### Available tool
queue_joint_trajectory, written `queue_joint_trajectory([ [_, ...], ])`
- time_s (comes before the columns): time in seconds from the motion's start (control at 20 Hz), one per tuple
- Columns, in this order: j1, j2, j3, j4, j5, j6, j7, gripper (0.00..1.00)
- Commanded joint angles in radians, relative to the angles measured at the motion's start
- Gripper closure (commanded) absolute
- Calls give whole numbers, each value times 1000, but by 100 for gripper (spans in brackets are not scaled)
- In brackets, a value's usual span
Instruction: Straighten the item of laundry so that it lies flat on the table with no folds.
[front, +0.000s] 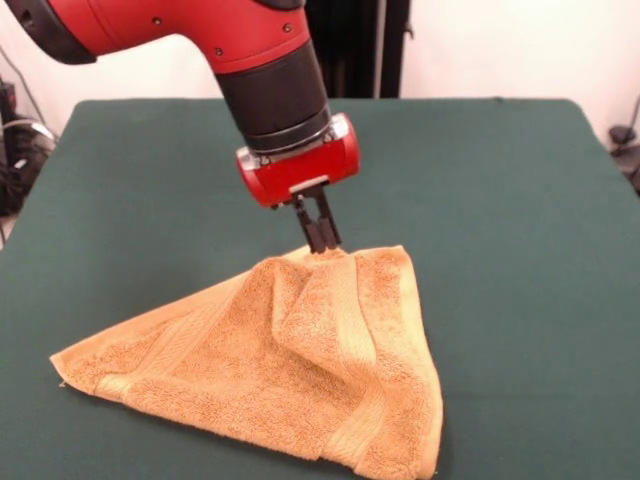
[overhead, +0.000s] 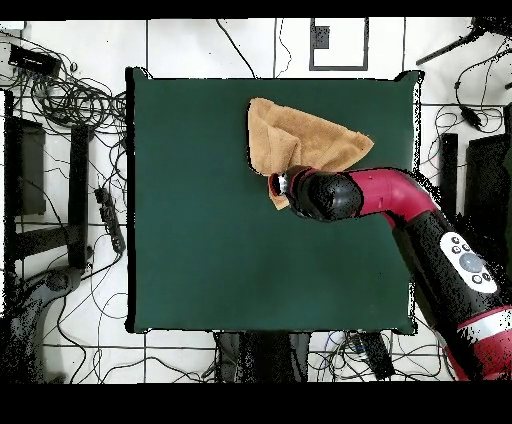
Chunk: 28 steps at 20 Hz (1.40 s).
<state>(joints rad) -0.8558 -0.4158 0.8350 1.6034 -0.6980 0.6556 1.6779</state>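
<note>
The orange-tan terry towel (front: 290, 370) lies on the dark green table (front: 520, 250), bunched into a rough triangle with folds and a paler woven band showing. Its top is lifted into a peak. My gripper (front: 322, 243) is shut on that peak at the towel's far edge, its two black fingers (front: 318, 228) close together on the cloth. In the overhead view the towel (overhead: 300, 140) sits near the table's (overhead: 200, 250) top edge, and the red arm's head (overhead: 318, 194) covers the gripper and the towel's near corner. The white tag is not visible.
The red and black arm (overhead: 440, 240) reaches in from the lower right in the overhead view. Cables and dark equipment (overhead: 70, 150) lie on the floor around the table.
</note>
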Motion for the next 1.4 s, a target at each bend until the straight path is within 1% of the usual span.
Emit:
queue_joint_trajectory([
  [0.05,48,88,56,58,-87,-38,-280,100],
  [0.3,71,102,47,39,-104,-51,-220,100],
  [0.45,77,104,45,45,-105,-68,-184,100],
  [0.75,63,111,76,80,-130,-138,-158,100],
  [1.2,64,101,77,104,-148,-176,-144,100],
  [1.4,46,85,103,128,-151,-208,-145,100],
])
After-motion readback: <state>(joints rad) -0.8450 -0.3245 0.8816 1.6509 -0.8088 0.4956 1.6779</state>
